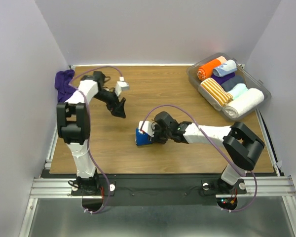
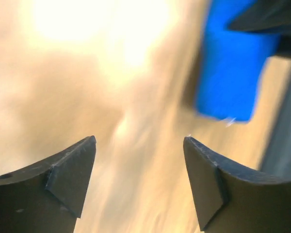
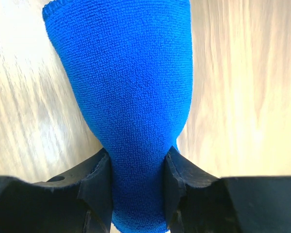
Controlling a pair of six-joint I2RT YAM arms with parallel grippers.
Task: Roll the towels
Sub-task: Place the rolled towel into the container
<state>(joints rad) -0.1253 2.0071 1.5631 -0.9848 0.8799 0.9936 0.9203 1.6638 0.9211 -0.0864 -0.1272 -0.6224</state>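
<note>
The right gripper is clamped on the blue towel. Its two dark fingers press in on either side of the cloth and squeeze the near end narrow. The towel, bundled into a fat roll, widens as it runs ahead of the fingertips over the wooden table. The pictures do not show whether it rests on the wood or hangs just above it.

From above, the right gripper and blue towel sit near the middle of the table.

The left gripper hangs apart from them, to their left and farther from the arm bases. In its own blurred wrist view, the left gripper has its jaws spread wide with only bare wood between them. The blue towel shows ahead of it and to its right, not touching it.

The purple towel lies unrolled in a loose heap behind and to the left of the left gripper, at the table's far-left corner and well apart from both grippers.

Far off to the right gripper's right, a clear plastic bin holds a row of rolled towels.
</note>
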